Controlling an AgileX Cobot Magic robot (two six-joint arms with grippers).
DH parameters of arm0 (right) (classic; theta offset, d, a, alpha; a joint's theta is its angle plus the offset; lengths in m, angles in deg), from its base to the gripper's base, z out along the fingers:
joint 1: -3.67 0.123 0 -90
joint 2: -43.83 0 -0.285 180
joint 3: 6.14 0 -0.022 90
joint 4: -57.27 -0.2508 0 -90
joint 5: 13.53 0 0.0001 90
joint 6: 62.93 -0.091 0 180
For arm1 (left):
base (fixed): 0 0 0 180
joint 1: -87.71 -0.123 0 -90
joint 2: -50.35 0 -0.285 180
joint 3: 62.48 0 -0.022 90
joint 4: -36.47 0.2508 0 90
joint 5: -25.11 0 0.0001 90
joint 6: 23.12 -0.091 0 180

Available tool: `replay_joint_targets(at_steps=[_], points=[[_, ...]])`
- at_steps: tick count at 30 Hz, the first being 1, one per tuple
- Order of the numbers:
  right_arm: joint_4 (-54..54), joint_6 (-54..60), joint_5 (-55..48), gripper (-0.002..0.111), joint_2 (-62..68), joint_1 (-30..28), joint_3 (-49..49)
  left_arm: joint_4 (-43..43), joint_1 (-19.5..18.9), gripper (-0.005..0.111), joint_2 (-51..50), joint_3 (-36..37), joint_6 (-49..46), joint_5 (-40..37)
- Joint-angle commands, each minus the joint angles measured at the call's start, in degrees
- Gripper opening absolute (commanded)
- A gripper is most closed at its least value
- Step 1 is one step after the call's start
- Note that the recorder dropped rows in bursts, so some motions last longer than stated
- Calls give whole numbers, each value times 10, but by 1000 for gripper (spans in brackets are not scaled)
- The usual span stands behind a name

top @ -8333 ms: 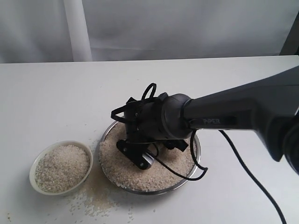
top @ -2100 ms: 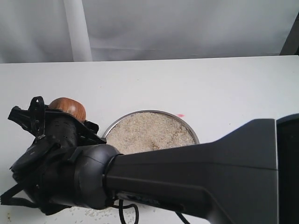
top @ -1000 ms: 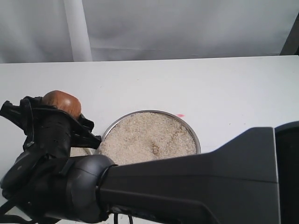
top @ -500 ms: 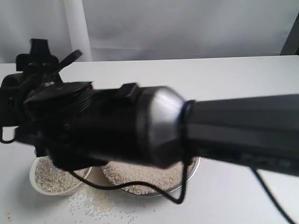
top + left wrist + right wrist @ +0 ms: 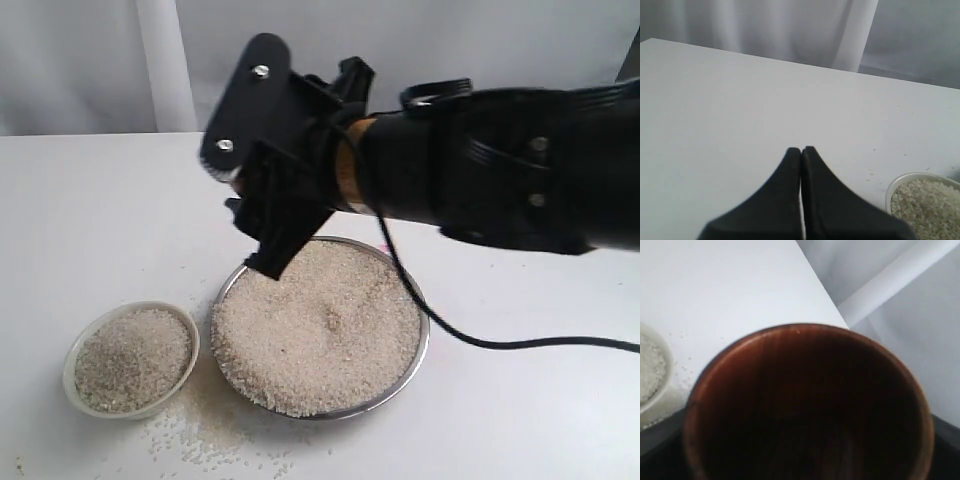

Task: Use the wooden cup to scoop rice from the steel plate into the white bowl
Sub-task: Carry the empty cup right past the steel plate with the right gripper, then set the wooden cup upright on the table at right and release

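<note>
The right gripper point(image 5: 275, 180) has its jaws set wide and clamped on the wooden cup point(image 5: 805, 405), of which only a brown sliver shows between the black fingers in the exterior view. It holds the cup in the air over the far edge of the steel plate point(image 5: 408, 378), touching nothing else. The right wrist view looks straight into the cup's mouth: the inside is dark and no grains show, so it looks empty.

The left gripper point(image 5: 801, 155) has its fingers pressed together on nothing and hovers over the bare surface point(image 5: 520, 420), near the white bowl point(image 5: 135, 306).

Below the cup, the plate carries a broad heap of rice point(image 5: 320, 330) that covers nearly all of it. The bowl stands just beside the plate and is filled with grains close to its rim. Loose grains point(image 5: 200, 430) lie scattered on the surface in front of the two dishes.

The task therefore looks well along: the bowl has little room left, perhaps one more scoop, and the cup would need refilling from the plate first.
</note>
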Motion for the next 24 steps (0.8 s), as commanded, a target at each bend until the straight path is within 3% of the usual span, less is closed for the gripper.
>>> replay_joint_targets(at_steps=[1,14,19,24], points=[[-5,-31,82,0,-47,-68,-66,-3,3,0,1,-2,1,4],[-219,-19,324,0,-95,-334,-234,-3,3,0,1,-2,1,4],[-342,87,392,0,-63,-383,-285,-3,3,0,1,-2,1,4],[-424,227,405,0,-13,-383,-309,-3,3,0,1,-2,1,4]])
